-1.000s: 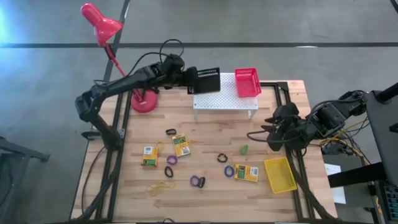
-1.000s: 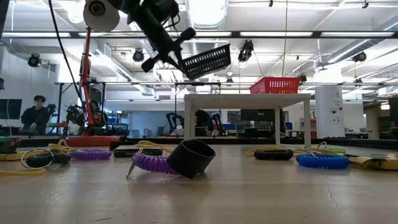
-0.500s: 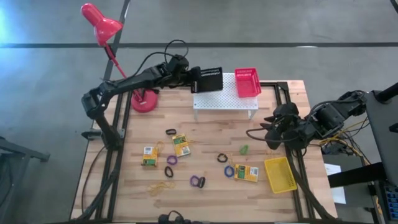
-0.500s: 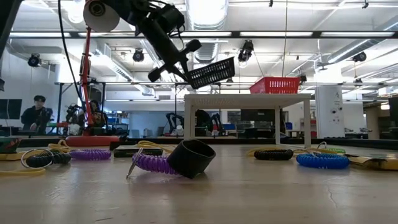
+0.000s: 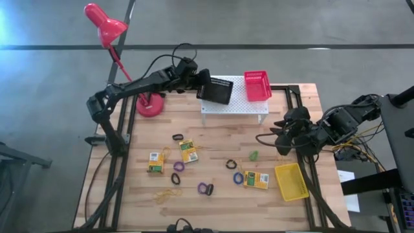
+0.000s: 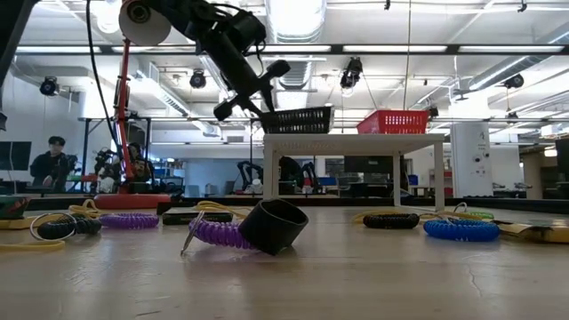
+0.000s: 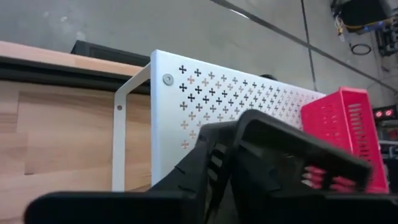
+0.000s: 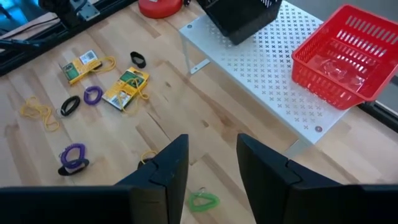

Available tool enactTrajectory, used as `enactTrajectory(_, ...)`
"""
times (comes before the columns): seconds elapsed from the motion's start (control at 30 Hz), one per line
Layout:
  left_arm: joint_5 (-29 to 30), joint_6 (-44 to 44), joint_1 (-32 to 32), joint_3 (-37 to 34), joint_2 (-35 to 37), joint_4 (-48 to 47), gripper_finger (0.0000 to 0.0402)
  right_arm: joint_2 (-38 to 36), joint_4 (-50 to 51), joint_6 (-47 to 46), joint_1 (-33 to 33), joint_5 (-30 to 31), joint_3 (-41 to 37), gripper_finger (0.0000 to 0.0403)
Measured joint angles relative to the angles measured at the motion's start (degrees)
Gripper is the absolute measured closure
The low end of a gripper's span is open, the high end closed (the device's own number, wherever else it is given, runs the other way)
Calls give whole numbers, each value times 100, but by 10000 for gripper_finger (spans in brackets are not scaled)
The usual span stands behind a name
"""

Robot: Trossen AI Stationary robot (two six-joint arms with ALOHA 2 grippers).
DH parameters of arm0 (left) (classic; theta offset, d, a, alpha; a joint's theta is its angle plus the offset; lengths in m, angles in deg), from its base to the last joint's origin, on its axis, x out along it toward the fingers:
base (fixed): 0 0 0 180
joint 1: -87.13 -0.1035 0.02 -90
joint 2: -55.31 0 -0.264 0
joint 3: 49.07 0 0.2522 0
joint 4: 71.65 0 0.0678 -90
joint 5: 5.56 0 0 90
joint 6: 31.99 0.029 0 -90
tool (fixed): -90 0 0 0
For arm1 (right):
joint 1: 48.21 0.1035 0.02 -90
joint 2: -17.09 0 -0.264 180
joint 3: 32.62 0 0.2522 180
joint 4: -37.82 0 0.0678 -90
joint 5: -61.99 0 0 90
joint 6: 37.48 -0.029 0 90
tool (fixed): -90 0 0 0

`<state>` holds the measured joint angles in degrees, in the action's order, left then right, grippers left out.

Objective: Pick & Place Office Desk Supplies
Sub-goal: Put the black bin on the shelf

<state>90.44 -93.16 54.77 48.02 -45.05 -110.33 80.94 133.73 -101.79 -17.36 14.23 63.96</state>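
Bare stand (image 5: 238,103) top between black tray (image 5: 217,90) and red tray (image 5: 257,85).

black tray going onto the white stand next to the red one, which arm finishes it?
Left. Its gripper is already releasing the black tray at the white stand. The right gripper sits empty, fingers apart, at the table's right edge.

Black tray (image 5: 218,90) level on stand's left end

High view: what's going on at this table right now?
The left end effector is releasing the black tray at the left end of the white perforated stand, beside the red tray. The right end effector hangs open over the table's right side. Card boxes, rings and the yellow tray lie unsorted.
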Motion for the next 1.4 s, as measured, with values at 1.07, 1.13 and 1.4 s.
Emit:
enactTrajectory(1.07, -1500, 5475, 870, 2, 893, 349, 289, -3, -61, 92, 0, -11, 0, 284)
enactTrajectory(1.13, -1434, 5829, 965, 0, 829, 118, 280, -4, -70, -71, 0, -13, 0, 283)
enactTrajectory(1.4, -952, 7291, 944, -17, 671, -111, 213, -4, -79, -623, 0, -17, 0, 287)
